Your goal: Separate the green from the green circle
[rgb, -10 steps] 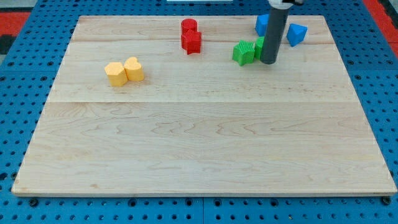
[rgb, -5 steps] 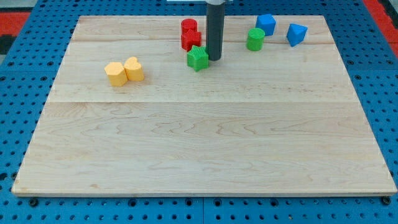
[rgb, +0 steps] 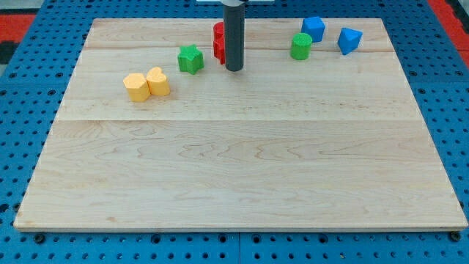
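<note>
While the green star-shaped block [rgb: 190,59] sits well apart from the green cylinder [rgb: 300,46], the fingerless rod's tip [rgb: 234,70] risks nudging the adjacent red blocks [rgb: 218,42] sideways

My tip [rgb: 234,70] rests on the surface, rod standing upright.

Illumination is bright, even and diffuse, apparently from overhead; the pale wooden desk [rgb: 234,161] shows no glare or hot spots. Shadows are faint and short, limited to a soft dark rim at the base of the blocks and at my tip [rgb: 234,70]. Focus is sharp across the frame, without motion blur or noticeable edge distortion.
</note>
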